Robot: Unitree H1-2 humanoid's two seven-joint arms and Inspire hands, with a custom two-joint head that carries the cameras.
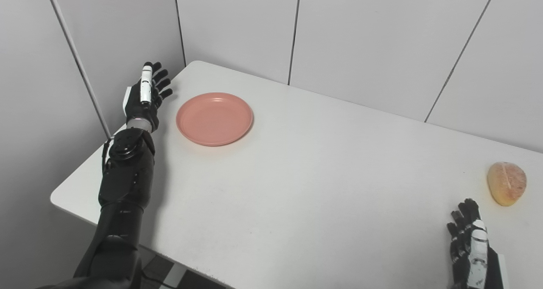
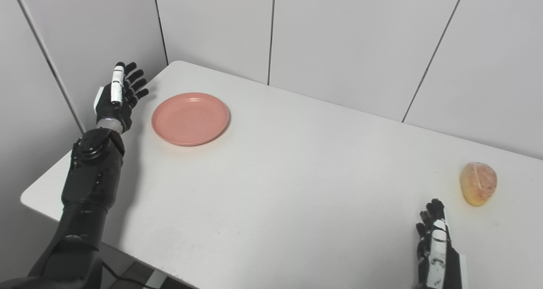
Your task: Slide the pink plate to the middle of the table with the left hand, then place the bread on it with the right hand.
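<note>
1. One pink plate [image 1: 214,119]: round, shallow, with a raised rim and a smooth matte surface like plastic. It lies flat near the far left corner of the table [image 1: 297,174], well left of the middle.
2. One bread roll [image 1: 506,183]: oval, golden-brown crust with a pale line along its top. It rests on the table's right side, well apart from the plate.
3. One table: smooth white top with rounded corners, set against pale grey wall panels [image 1: 360,34].
4. Two robot hands, black with white segments. The left hand [image 1: 146,94] is raised just beside the plate's left edge, fingers spread apart, holding nothing and not touching the plate.
5. The right hand [image 2: 436,242] rests near the bread, just short of it, fingers extended and empty.
</note>
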